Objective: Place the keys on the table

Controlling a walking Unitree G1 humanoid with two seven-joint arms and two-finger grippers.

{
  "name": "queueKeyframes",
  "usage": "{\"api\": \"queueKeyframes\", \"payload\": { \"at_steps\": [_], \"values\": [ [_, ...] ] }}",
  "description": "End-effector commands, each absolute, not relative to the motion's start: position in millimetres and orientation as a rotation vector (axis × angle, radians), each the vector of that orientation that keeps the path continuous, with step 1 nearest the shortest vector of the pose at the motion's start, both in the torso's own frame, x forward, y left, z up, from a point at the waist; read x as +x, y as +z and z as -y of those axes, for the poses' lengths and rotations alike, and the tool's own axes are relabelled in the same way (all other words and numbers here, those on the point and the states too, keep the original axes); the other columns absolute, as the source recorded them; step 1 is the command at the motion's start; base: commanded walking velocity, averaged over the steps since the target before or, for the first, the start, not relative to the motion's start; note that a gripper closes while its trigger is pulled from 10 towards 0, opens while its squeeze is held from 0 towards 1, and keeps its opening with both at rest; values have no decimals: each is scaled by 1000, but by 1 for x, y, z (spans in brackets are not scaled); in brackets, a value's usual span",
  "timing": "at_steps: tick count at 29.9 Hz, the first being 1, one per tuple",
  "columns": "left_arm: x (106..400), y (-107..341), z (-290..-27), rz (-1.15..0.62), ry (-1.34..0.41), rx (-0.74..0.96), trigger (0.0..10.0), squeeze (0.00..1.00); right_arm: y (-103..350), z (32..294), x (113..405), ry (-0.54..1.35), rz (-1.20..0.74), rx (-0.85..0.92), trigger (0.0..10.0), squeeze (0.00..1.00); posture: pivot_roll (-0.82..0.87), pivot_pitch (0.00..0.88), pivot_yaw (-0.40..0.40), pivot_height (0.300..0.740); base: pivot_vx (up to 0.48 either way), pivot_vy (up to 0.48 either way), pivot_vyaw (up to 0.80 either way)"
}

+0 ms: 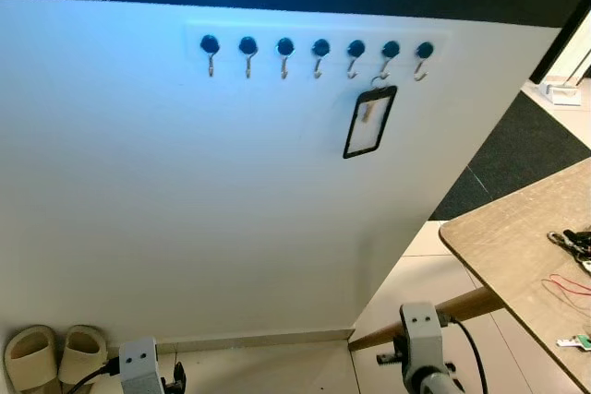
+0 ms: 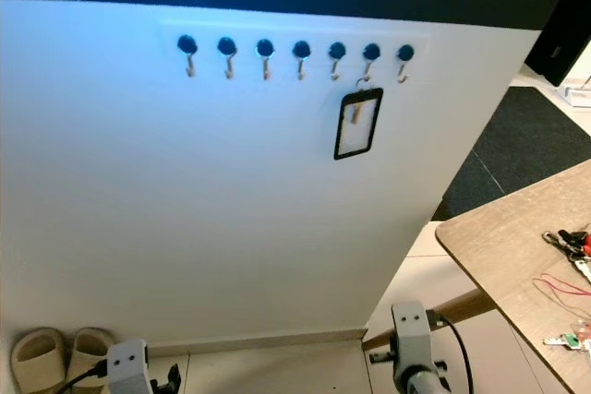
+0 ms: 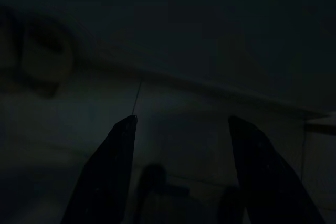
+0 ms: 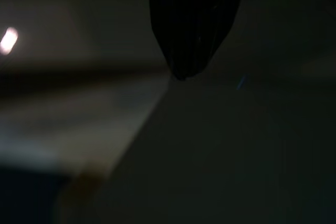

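You will find no text, label or number to read here. The card holder (image 1: 369, 122) hanging under the hooks (image 1: 317, 47) perhaps carries print, but it is too small.

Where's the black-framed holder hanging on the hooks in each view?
Left eye view: black-framed holder hangs upper centre-right, under the sixth hook from the left.
Right eye view: same holder, slightly nearer centre.
Wrist views: too dark to make it out.
Shared landmark: row of hooks.

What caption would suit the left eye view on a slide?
A card holder hangs from a row of wall hooks; keys lie on the wooden table at right.
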State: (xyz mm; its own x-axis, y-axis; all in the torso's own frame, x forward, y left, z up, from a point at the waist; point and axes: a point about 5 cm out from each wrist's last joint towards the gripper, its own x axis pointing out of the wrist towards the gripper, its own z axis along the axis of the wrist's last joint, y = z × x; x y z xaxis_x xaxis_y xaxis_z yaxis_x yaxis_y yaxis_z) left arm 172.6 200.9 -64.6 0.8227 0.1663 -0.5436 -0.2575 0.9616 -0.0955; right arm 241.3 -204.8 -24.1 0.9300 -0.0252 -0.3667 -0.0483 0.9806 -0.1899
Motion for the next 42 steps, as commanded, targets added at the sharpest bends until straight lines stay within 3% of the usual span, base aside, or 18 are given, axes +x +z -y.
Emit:
{"api": "queueKeyframes", "payload": {
  "at_steps": [1,6,12,14,15,16,17,18,23,24,25,26,28,29,42],
  "values": [
    [177,-56,-197,-480,146,-150,10000,0,0,213,253,-37,-191,-309,10000,0,67,104,-77,740,0,0,0],
    [197,-25,-179,-256,-47,-123,10000,0,44,218,273,-78,84,-363,10000,0,65,103,-74,740,0,0,0],
    [217,24,-148,5,-337,-58,10000,0,107,216,289,-79,409,-282,10000,31,56,98,-66,740,0,0,0],
    [220,43,-134,93,-464,-1,10000,0,130,212,292,-72,513,-265,10000,345,55,97,-64,740,0,0,0],
    [220,43,-134,93,-464,-1,10000,0,130,212,292,-72,513,-265,10000,345,55,97,-64,740,0,0,0],
    [223,54,-127,140,-511,16,10000,0,141,209,293,-62,564,-257,10000,816,54,96,-65,740,0,0,0],
    [223,54,-127,140,-511,16,10000,0,141,209,293,-62,564,-257,10000,816,54,96,-65,740,0,0,0],
    [229,75,-120,223,-553,23,10000,0,159,200,293,-34,646,-245,10000,1000,54,95,-65,740,0,0,0],
    [240,112,-114,347,-562,7,10000,0,181,186,294,5,720,-203,10000,1000,56,93,-62,740,0,0,0],
    [241,117,-112,363,-569,7,10000,0,184,185,295,7,721,-189,10000,859,60,88,-62,740,0,0,0],
    [241,117,-112,363,-569,7,10000,0,184,185,295,7,721,-189,10000,859,60,88,-62,740,0,0,0],
    [241,121,-111,376,-575,7,10000,0,186,184,296,9,724,-178,10000,498,60,88,-62,740,0,0,0],
    [241,121,-111,376,-575,7,10000,0,186,184,296,9,724,-178,10000,498,60,88,-62,740,0,0,0],
    [242,127,-109,391,-581,1,10000,0,191,182,296,14,731,-162,10000,0,60,87,-61,740,0,0,0],
    [245,170,-92,491,-648,-23,10000,0,220,177,310,48,762,-88,10000,27,65,87,-63,740,0,0,0]
  ]
}}
